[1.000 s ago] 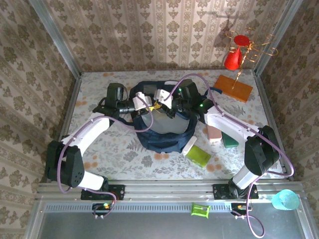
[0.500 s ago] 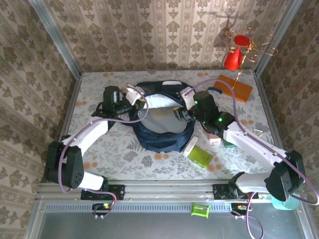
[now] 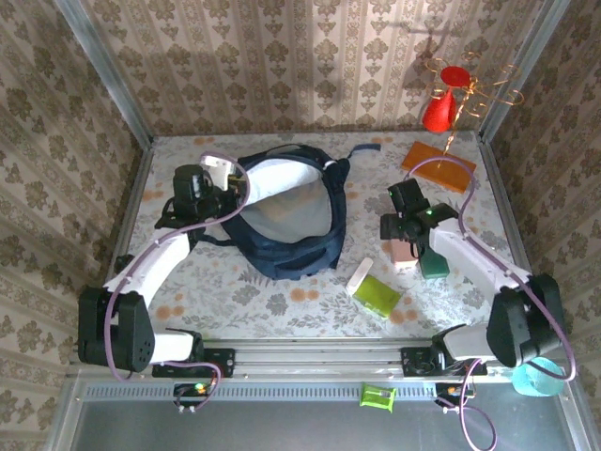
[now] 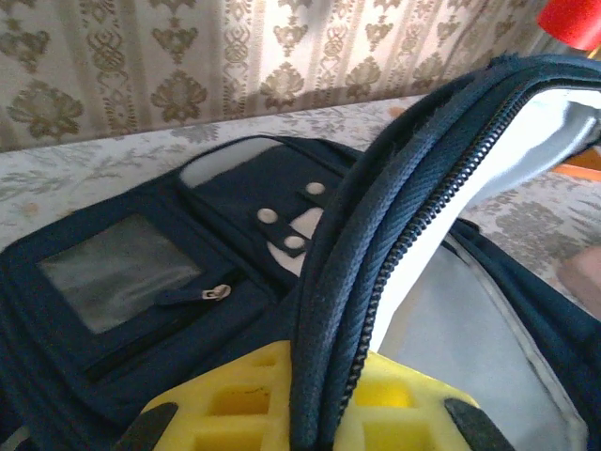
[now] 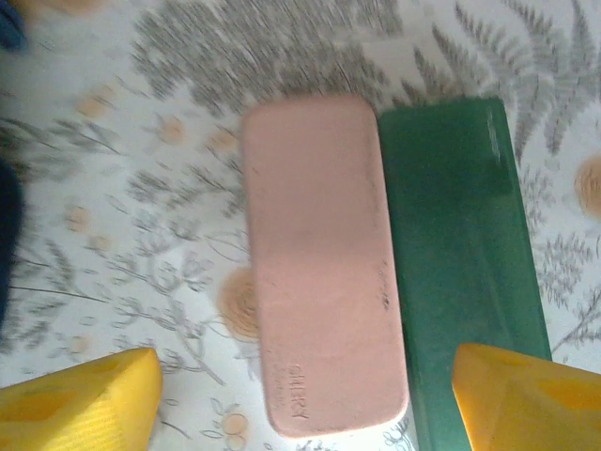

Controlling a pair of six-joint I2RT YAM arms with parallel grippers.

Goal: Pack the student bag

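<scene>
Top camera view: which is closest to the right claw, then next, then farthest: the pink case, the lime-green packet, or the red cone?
1. Pink case, just beneath the right claw.
2. Lime-green packet, toward the front edge.
3. Red cone, far back right corner.

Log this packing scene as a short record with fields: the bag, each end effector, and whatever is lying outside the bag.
bag: student bag lying unzipped on the table, pale lining showing
left end effector: shut on the bag's zippered opening edge, holding it up
right end effector: open, holding nothing, above the pink case
beside it: green case, side by side with the pink one, right of the bag
other loose items: lime green pouch, white item, orange board
</scene>
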